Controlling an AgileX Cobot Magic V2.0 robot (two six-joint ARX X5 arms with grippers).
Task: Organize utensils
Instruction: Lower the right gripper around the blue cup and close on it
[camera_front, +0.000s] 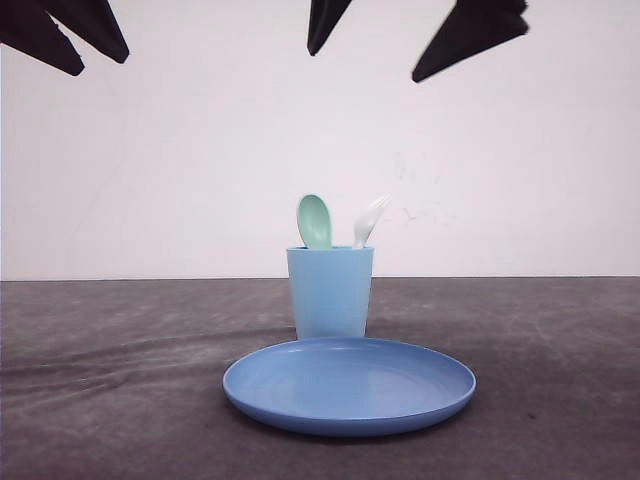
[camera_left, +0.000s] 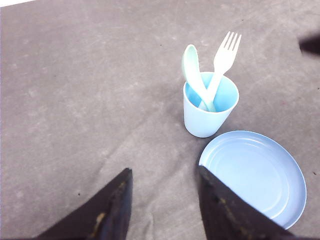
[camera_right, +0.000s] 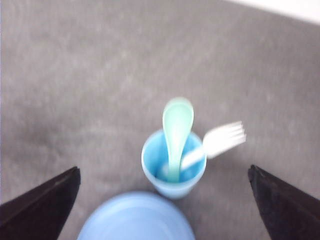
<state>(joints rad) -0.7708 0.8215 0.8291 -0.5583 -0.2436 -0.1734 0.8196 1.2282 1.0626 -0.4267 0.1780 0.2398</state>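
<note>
Your spoon (camera_front: 314, 221) and fork (camera_front: 369, 220) stand upright in the cup (camera_front: 330, 292) behind the plate (camera_front: 349, 385); both hands, left (camera_left: 162, 207) and right (camera_right: 162, 200), hover open and empty, well above.

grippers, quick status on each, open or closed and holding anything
Left gripper: open, holding nothing, above the bare table.
Right gripper: open wide, holding nothing, above the light blue cup.

spoon (camera_front: 314, 221) and fork (camera_front: 369, 220) in cup (camera_front: 330, 292), plate (camera_front: 349, 385) in front
</note>
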